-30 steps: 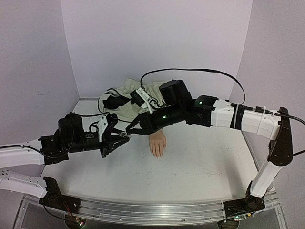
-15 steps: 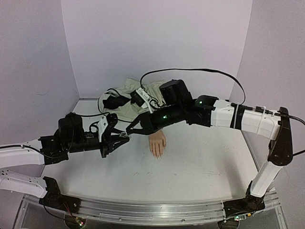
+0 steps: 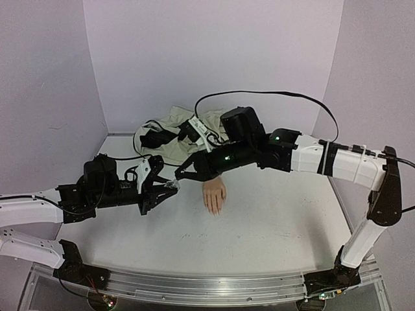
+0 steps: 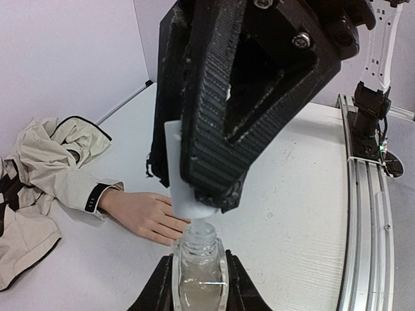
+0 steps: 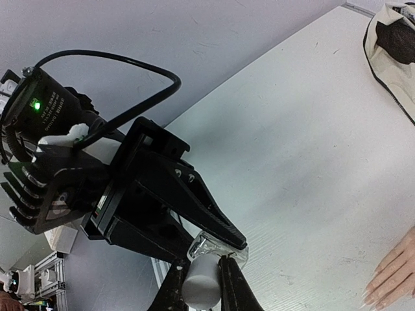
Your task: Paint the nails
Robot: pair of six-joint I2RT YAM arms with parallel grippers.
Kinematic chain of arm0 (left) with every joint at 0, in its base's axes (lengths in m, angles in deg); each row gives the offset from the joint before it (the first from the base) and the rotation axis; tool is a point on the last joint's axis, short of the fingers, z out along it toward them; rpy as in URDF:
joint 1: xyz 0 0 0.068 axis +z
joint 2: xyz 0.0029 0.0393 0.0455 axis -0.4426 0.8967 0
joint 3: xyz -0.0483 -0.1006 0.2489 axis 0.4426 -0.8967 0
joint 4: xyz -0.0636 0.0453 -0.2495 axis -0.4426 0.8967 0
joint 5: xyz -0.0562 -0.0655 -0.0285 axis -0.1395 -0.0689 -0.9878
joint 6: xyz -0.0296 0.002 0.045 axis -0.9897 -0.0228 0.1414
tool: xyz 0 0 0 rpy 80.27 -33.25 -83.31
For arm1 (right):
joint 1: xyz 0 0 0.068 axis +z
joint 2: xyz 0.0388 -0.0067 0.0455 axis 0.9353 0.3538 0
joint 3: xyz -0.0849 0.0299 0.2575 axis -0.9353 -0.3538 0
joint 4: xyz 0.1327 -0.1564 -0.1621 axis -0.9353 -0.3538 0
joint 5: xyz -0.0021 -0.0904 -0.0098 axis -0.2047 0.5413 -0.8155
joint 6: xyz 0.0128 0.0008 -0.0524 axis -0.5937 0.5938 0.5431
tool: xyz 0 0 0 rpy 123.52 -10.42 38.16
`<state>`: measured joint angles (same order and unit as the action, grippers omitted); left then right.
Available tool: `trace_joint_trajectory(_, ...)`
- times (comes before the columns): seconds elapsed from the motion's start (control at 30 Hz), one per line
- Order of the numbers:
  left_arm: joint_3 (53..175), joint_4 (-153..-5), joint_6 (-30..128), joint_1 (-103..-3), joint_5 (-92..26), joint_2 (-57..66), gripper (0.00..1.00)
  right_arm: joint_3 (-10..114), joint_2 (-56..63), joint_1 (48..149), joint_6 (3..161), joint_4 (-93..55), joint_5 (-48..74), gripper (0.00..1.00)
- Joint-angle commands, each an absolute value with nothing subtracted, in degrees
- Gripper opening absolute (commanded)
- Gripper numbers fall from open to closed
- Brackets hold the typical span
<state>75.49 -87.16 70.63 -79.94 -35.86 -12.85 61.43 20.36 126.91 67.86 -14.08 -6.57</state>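
My left gripper (image 4: pixel 198 275) is shut on a clear glass bottle (image 4: pixel 198 265), held above the table left of the mannequin hand (image 3: pixel 214 194). My right gripper (image 5: pixel 201 280) is shut on the bottle's white cap (image 5: pixel 202 285), which is lifted just off the threaded neck (image 4: pixel 200 233). In the top view the two grippers meet at the bottle (image 3: pixel 172 185). The peach hand lies palm down, fingers toward me. Its nails (image 5: pixel 371 299) show faintly at the fingertips, bare of colour as far as I can tell.
A cream jacket with dark trim (image 3: pixel 172 129) lies bunched at the back of the white table (image 3: pixel 272 227), its sleeve running to the hand. Black cables loop over it. A metal rail (image 4: pixel 366 194) runs along the near edge.
The right gripper's fingers have closed on the white cap. Both arms have shifted slightly to the right together. The mannequin hand has not moved.
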Motion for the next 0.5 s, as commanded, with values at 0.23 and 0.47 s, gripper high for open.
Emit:
trace_joint_trajectory(0.23,76.7,-88.2,70.6,-79.8,-35.1,-12.6,0.00,60.8,15.6,127.1,68.1,-11.3,-6.5,0.00)
trace_joint_trajectory(0.47,76.5,-88.1,70.7,-79.8,-34.9,-13.1,0.00,60.2,14.7,127.1,67.9,-11.2,-6.1,0.00)
